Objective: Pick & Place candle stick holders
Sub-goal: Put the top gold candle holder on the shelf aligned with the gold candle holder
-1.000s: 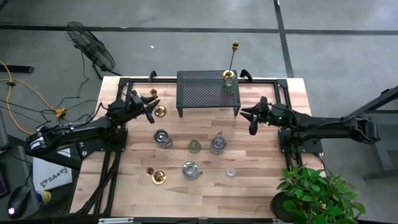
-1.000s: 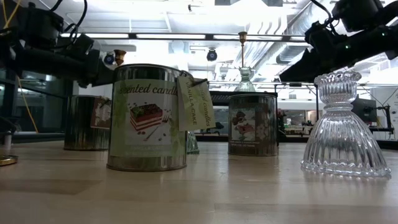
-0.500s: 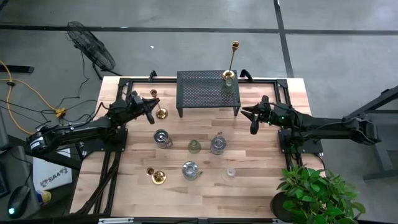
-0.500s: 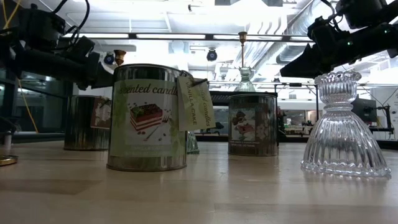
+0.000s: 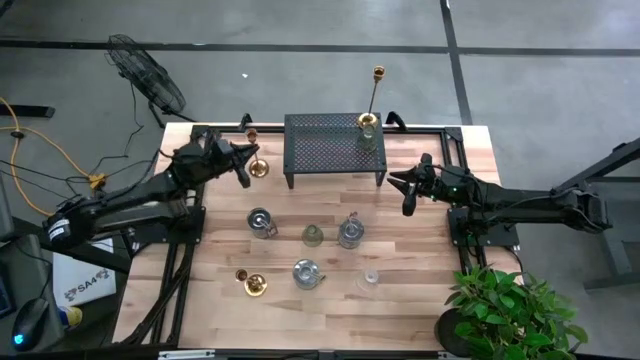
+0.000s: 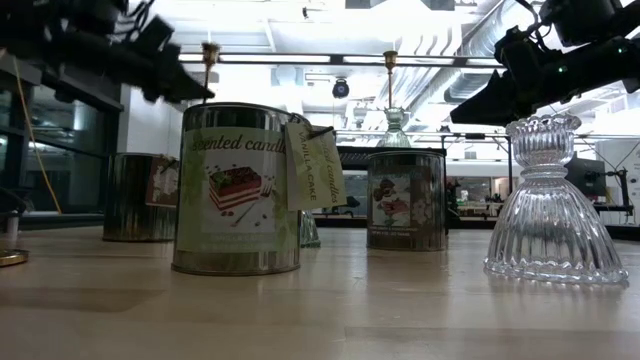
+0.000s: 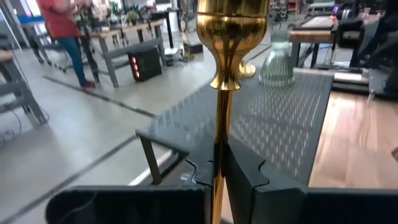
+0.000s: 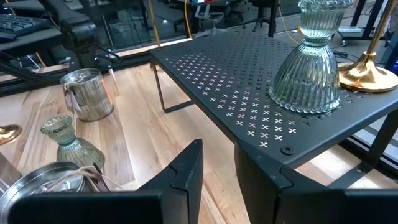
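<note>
The left pincer (image 7: 219, 171) is clamped on a gold candle stick holder's (image 7: 231, 43) stem, apparently lifted, at the bench's (image 5: 400, 290) far left beside the mesh stand (image 5: 330, 145). The right pincer (image 8: 217, 165) waits slightly parted, holding nothing.

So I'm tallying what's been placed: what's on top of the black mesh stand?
On the black mesh stand, at one corner, stand a tall gold candle stick holder and a clear glass holder, side by side. The rest of its top shows bare.
</note>
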You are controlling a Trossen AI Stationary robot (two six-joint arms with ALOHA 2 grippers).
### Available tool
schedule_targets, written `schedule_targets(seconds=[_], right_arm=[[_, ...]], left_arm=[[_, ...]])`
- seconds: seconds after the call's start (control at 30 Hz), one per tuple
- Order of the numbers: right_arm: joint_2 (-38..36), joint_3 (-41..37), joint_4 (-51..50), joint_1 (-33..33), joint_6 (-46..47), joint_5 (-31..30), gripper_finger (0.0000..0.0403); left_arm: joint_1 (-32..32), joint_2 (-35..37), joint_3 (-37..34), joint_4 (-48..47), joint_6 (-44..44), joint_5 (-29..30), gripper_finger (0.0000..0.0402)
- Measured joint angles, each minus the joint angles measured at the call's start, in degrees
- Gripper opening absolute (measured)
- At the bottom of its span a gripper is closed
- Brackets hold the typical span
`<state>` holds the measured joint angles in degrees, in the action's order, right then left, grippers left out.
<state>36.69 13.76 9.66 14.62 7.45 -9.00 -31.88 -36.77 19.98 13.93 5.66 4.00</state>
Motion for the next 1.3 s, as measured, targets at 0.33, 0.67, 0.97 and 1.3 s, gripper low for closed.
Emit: schedule_targets(seconds=[0.33, 0.67, 0.97, 1.3], right_arm=[[0.0, 0.0, 0.0, 0.0, 0.0, 0.0, 0.0084], [0.0, 0.0, 0.0, 0.0, 0.0, 0.0, 0.0084], [0.0, 0.0, 0.0, 0.0, 0.0, 0.0, 0.0084], [0.0, 0.0, 0.0, 0.0, 0.0, 0.0, 0.0084]], left_arm=[[0.0, -8.3, 14.6, -10.4, 5.1, 8.3, 0.0009], [0.0, -25.9, 32.8, -9.6, 9.5, 6.2, 0.0009], [-6.5, -43.8, 47.9, -5.3, 5.1, -14.3, 0.0009], [-10.5, -57.2, 58.3, -0.5, -3.1, -28.0, 0.0009]])
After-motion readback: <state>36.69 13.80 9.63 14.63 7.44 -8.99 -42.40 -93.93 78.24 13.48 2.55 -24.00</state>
